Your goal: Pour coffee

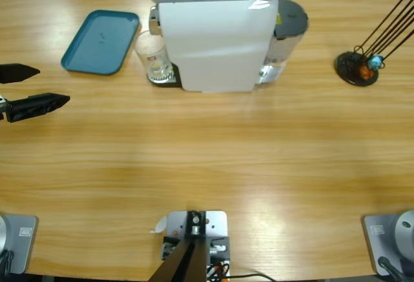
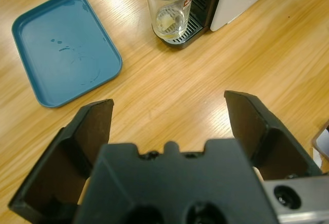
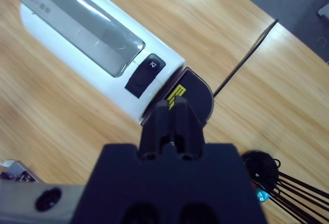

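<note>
The left gripper (image 2: 169, 116), jaws spread wide and holding nothing, is hovering over the bench (image 1: 213, 159), facing a clear glass (image 2: 168, 7) under the white coffee machine (image 1: 210, 33) spout — likely the waiting step; next, the right gripper going to the machine's button. The right gripper (image 3: 172, 116), jaws together, is hanging above the machine. The coffee (image 2: 168, 22) is not in the glass yet

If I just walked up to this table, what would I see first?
First, the big white coffee machine standing at the table's far edge in the middle. A clear glass sits on its drip tray under the spout, with nothing inside. A teal tray lies beside the glass, and the left gripper waits wide open at that end of the table.
</note>
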